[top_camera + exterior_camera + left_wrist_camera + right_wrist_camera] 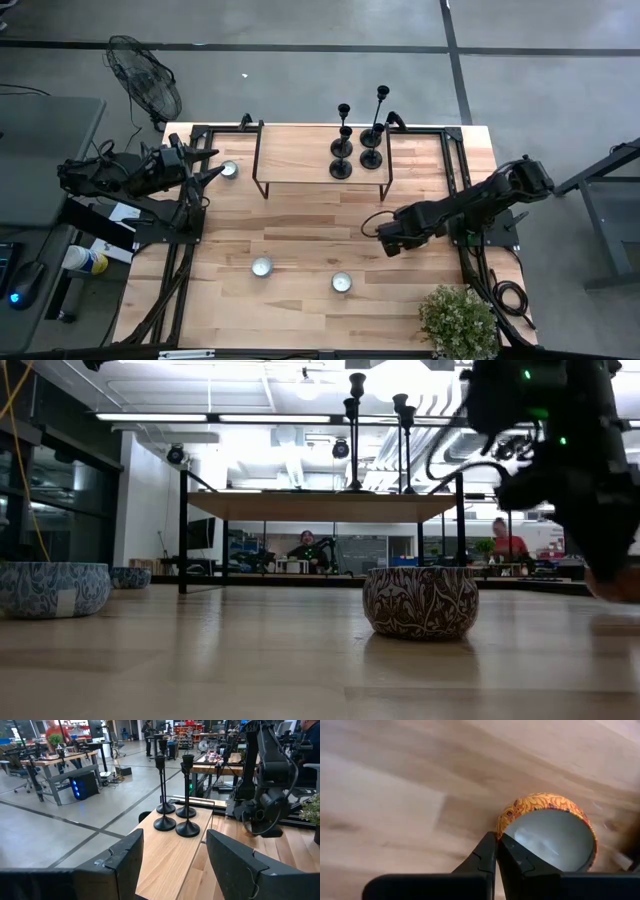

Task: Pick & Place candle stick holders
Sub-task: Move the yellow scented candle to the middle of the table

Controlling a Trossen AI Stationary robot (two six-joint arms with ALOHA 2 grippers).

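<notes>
Four candle stick holders (pixel 356 140) stood on a raised shelf (pixel 300 165), right hand (pixel 386 243) closed on the rim of an orange candle tin above counter (pixel 300 250), left hand (pixel 212 172) open.

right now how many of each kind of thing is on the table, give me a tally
black candlestick holders: 4, all on the raised wooden shelf
patterned candle tins: 3 in the high view; a fourth, orange one shows in the right wrist and low views
potted plant: 1
raised wooden shelf: 1
total: 10
</notes>
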